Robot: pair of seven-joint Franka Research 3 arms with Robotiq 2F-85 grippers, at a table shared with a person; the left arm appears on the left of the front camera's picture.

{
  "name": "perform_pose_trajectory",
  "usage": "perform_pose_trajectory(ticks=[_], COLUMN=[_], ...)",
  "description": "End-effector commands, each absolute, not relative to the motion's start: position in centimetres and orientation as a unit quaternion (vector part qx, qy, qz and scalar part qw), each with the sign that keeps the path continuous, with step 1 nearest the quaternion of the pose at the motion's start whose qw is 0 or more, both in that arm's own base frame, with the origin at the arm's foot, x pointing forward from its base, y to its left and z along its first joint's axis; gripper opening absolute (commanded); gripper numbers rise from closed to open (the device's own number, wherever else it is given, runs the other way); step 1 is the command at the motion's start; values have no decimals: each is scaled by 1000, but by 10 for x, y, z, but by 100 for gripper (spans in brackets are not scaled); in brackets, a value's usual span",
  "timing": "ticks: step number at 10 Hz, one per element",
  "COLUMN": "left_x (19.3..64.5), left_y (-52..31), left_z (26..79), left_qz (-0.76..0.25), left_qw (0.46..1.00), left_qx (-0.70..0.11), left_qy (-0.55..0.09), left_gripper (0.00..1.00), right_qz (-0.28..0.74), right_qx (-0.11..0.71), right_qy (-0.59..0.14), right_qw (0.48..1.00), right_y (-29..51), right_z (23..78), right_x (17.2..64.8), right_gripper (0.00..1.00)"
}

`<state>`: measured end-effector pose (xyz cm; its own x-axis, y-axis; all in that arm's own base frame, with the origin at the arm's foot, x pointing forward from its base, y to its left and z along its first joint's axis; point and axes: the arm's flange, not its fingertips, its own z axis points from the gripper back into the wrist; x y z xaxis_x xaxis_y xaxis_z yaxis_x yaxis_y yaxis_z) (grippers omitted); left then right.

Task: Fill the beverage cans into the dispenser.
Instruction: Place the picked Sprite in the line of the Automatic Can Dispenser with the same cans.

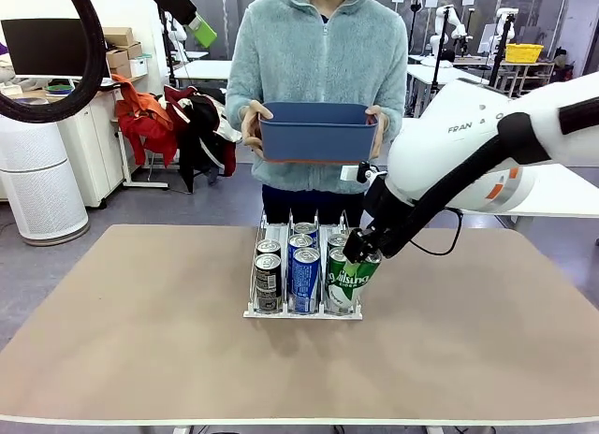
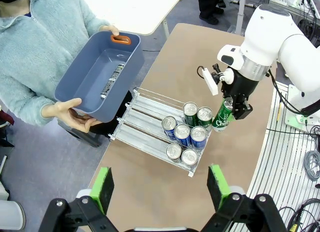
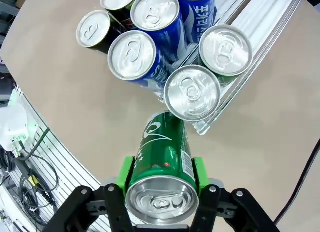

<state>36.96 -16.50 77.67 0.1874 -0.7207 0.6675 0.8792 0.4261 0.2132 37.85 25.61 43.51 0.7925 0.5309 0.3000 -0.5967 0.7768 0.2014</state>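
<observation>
Green can (image 1: 354,281) is clenched in the right gripper (image 3: 161,176), tilted at the dispenser's (image 2: 142,123) 4 o'clock corner; it is best pushed back against the loaded cans (image 3: 192,92) and set upright in front of them. Left gripper (image 2: 159,188) is spread, empty.

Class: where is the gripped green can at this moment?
In the front view, the green can hangs tilted in the right gripper at the near right corner of the dispenser, by its right lane.

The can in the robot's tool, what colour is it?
The can is green with white print and a silver top; the right wrist view shows it best.
</observation>
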Motion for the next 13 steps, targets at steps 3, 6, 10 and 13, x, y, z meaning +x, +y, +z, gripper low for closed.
perform_pose_trajectory(ticks=[3, 6, 10, 13], left_x=[370, 370, 370, 370], left_y=[-163, -163, -163, -163], left_z=[775, 775, 775, 775], left_qz=[-526, -526, -526, -526], left_qw=[757, 757, 757, 757], left_qx=[-119, -119, -119, -119], left_qy=[-368, -368, -368, -368], left_gripper=[100, 100, 100, 100], right_qz=[325, 322, 322, 340], right_qx=[101, 101, 106, 79], right_qy=[-135, -140, -135, -123], right_qw=[931, 931, 931, 929], right_y=[257, 263, 271, 280], right_z=[434, 434, 431, 417], right_x=[413, 430, 447, 451], right_gripper=[58, 58, 58, 58])
